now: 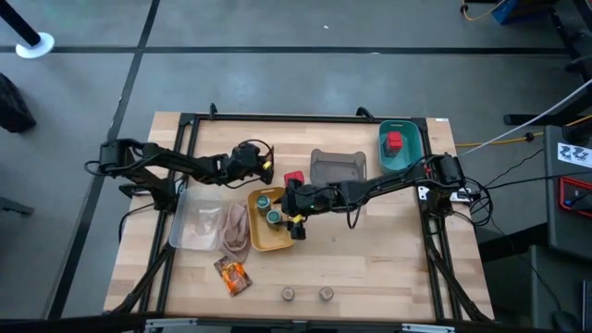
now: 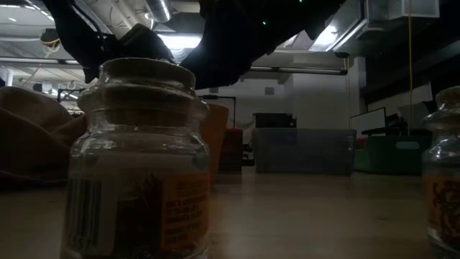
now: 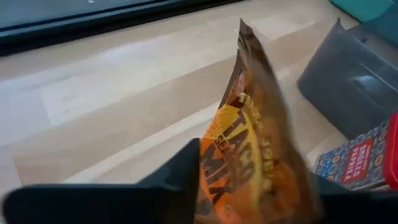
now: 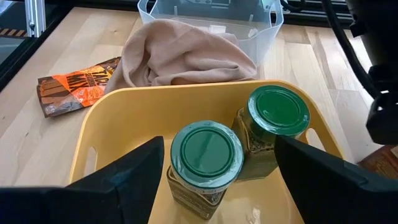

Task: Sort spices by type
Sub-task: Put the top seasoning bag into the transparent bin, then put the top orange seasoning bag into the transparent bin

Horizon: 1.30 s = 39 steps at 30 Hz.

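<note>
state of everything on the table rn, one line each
left gripper: closing on a sachet, held off the table
held sachet: upright in the left gripper
right gripper: open, fingers either side of a jar
green-lidded jars: both upright, lids on, in the yellow tray
second sachet: flat on the table
teal tray: holds one red block
grey tray: nothing seen inside
round jars: standing, lids on

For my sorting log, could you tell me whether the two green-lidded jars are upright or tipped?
Upright: both green-lidded jars stand in the yellow tray, lids facing up, one between the open right gripper fingers.
</note>
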### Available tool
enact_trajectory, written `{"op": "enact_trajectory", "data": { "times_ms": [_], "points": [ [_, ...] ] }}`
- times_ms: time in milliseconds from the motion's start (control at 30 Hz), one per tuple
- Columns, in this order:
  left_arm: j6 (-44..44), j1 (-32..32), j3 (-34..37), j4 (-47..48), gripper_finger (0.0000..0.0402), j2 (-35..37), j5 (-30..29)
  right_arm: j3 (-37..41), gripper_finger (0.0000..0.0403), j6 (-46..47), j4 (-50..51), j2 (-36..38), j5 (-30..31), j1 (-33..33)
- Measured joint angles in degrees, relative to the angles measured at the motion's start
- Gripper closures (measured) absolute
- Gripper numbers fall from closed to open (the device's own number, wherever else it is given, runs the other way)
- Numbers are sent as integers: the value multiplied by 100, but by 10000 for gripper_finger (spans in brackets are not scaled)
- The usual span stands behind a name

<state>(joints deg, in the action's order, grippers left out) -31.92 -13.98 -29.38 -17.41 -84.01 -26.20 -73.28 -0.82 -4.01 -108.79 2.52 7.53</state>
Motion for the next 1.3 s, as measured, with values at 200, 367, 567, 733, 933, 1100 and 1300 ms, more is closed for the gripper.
{"op": "enact_trajectory", "data": {
  "times_ms": [200, 367, 567, 733, 933, 1100, 1300],
  "points": [
    [742, 0, 1, 39, 393, 247, 4, 0, 100, 2, 0, 0, -13, 0],
    [1193, 4, 1, 258, 396, 991, 111, 2, 100, 4, 0, 0, -13, -4],
    [1226, 4, -53, 1460, 400, 2260, 231, 2, 100, 7, 4, 0, -15, -4],
    [1269, 27, -53, 1737, 386, 2666, 329, 4, 100, 7, 8, 0, -15, -4],
    [1682, 38, -53, 1695, 330, 2635, 559, 4, 100, 9, 112, 0, -17, -4],
    [1129, 33, -53, 1978, 251, 2320, 568, 4, 100, 9, 118, 0, -16, -4],
    [969, 33, -53, 2070, 190, 1727, 570, 4, 100, 8, 116, 0, -17, -4]
  ]
}}
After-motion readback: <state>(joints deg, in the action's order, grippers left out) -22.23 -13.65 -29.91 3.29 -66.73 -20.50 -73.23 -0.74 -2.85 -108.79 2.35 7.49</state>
